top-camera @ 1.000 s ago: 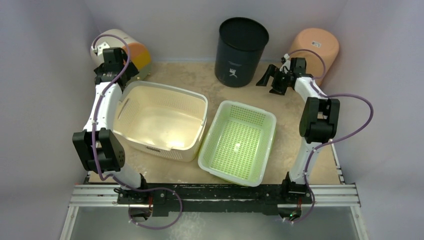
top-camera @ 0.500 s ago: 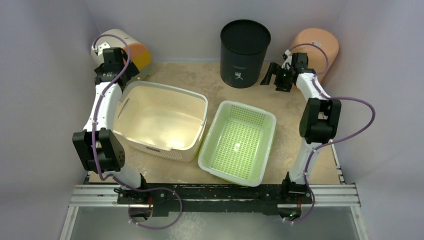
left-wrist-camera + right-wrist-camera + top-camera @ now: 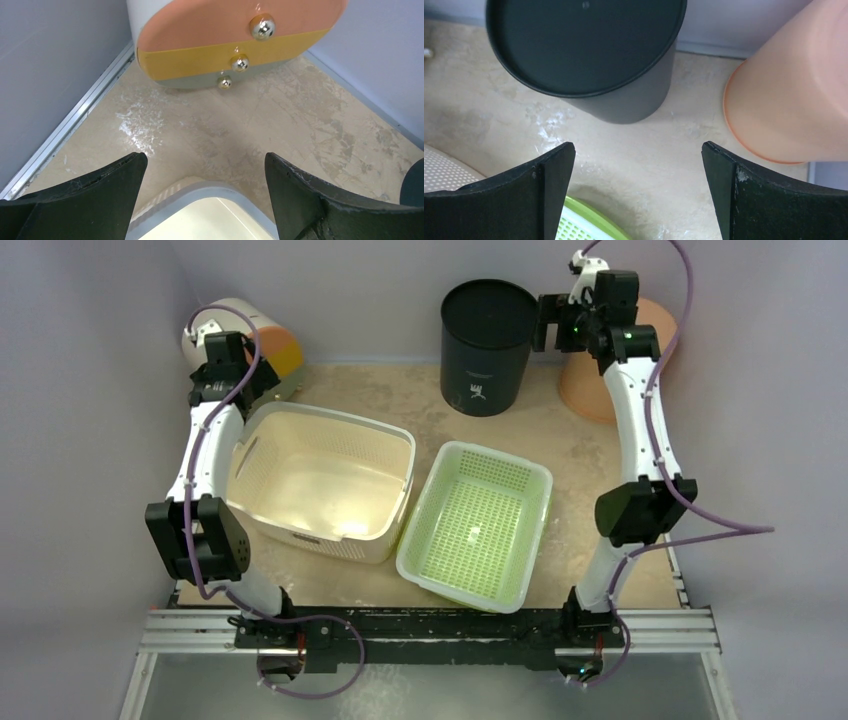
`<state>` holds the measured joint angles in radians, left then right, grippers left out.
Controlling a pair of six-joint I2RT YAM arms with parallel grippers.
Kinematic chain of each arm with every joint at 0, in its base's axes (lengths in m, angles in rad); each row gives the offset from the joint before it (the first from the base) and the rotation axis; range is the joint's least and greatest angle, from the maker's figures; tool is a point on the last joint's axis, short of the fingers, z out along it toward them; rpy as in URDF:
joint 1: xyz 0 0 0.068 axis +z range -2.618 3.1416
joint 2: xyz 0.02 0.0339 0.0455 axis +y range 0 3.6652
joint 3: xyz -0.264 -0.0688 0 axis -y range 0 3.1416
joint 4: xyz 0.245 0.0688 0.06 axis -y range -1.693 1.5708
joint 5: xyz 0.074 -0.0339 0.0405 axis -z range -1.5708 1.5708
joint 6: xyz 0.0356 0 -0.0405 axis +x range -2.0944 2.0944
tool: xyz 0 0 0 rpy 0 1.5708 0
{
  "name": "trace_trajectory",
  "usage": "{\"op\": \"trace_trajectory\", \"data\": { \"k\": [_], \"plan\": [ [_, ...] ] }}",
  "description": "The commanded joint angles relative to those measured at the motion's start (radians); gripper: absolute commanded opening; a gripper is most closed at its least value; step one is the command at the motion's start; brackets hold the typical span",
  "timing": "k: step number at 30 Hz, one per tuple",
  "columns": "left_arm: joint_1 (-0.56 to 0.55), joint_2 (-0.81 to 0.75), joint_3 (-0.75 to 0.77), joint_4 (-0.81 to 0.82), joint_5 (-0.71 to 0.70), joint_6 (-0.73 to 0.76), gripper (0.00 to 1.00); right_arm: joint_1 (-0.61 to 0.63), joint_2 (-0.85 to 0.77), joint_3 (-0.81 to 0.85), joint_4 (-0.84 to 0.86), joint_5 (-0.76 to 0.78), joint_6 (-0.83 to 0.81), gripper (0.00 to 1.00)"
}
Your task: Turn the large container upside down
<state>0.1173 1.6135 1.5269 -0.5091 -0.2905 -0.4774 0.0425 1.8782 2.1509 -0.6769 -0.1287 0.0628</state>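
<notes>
The large container (image 3: 320,480), a cream-beige basket with cut-out handles, stands open side up at the left of the table. My left gripper (image 3: 245,395) is open and empty just above its far left corner. In the left wrist view the rounded corner rim (image 3: 215,192) lies between and below my spread left gripper (image 3: 205,160), apart from the fingers. My right gripper (image 3: 550,325) is open and empty, raised high at the back right beside the black bin, far from the basket. In the right wrist view my right gripper (image 3: 639,147) holds nothing.
A lime-green tub (image 3: 475,525) with a white perforated inside sits right of the basket, nearly touching it. A black round bin (image 3: 487,340) stands at the back. An upturned orange pot (image 3: 590,390) is back right. A white, orange and yellow drum (image 3: 270,340) lies back left. Walls close in.
My right arm has lifted from table level beside the black bin to high up near its top. The black bin shifted slightly right. The left arm and basket have not moved.
</notes>
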Motion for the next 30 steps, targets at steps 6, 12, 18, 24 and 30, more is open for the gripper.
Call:
{"op": "trace_trajectory", "data": {
  "k": [6,12,18,24,30],
  "plan": [
    [-0.001,0.039,0.078,0.055,0.029,0.011,0.9,0.016,0.007,0.164,-0.098,0.117,-0.05,0.96],
    [-0.022,0.044,0.067,0.054,0.023,0.03,0.9,0.176,0.025,0.203,-0.133,0.203,-0.065,0.89],
    [-0.064,0.035,0.044,0.055,0.018,0.031,0.9,0.352,0.011,0.108,-0.188,0.204,-0.049,0.83],
    [-0.106,0.006,0.003,0.061,0.008,0.011,0.89,0.43,-0.047,-0.088,-0.147,0.138,-0.032,0.75],
    [-0.175,-0.017,-0.006,0.069,0.005,-0.007,0.88,0.447,-0.068,-0.21,-0.142,0.103,-0.035,0.73]
  ]
}}
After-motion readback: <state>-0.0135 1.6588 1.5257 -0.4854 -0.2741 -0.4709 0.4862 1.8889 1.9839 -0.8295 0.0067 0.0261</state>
